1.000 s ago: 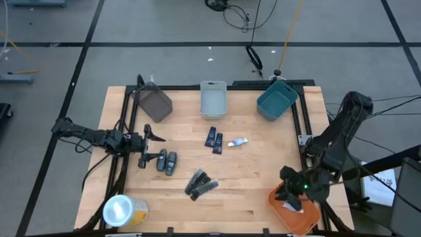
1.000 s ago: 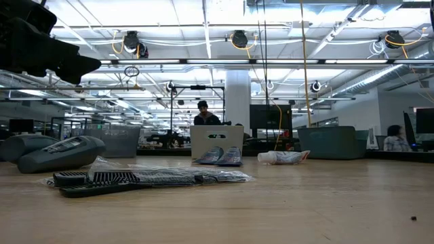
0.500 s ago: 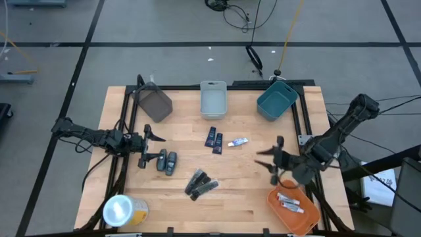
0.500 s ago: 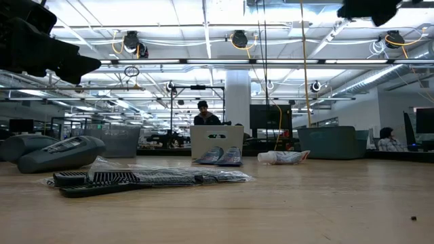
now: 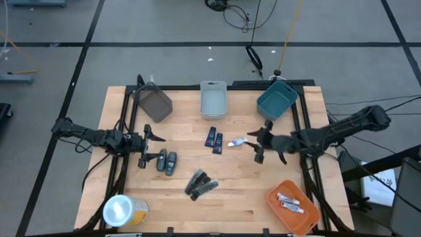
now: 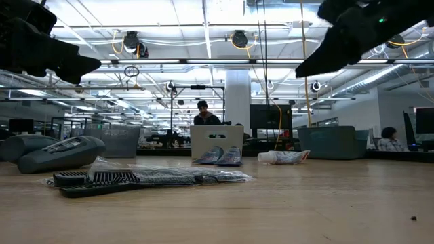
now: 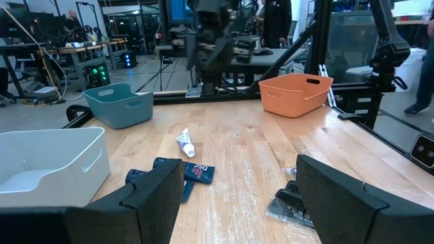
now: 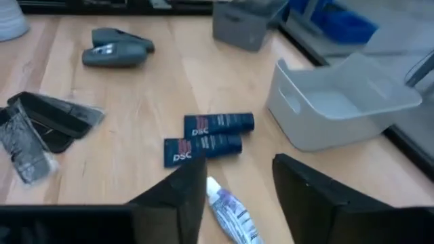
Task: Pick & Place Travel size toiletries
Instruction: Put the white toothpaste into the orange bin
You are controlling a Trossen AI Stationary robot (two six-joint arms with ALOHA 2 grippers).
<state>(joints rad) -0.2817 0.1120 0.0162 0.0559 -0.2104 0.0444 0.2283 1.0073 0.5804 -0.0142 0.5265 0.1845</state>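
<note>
One white tube (image 5: 237, 141) lies mid-table beside blue packets (image 5: 213, 137), long axis across table. Right gripper (image 5: 261, 145) hovers just beside it, arm stretched low, fingers spread, empty. Left gripper (image 5: 146, 146) waits, spread, near grey ovals (image 5: 166, 161).

A white tube (image 5: 237, 141) with blue print is lying just ahead of the black right gripper (image 5: 260, 147). Beyond it, two dark blue packets (image 5: 212, 137) are showing white and red lettering. Farther on, black sticks (image 5: 200, 184) are glinting under clear wrap, and two dark grey ovals (image 5: 166, 161) are resting near the black left gripper (image 5: 145, 146). An orange bin (image 5: 294, 208) behind the right gripper is holding silvery-white tubes (image 5: 289, 202).
</note>
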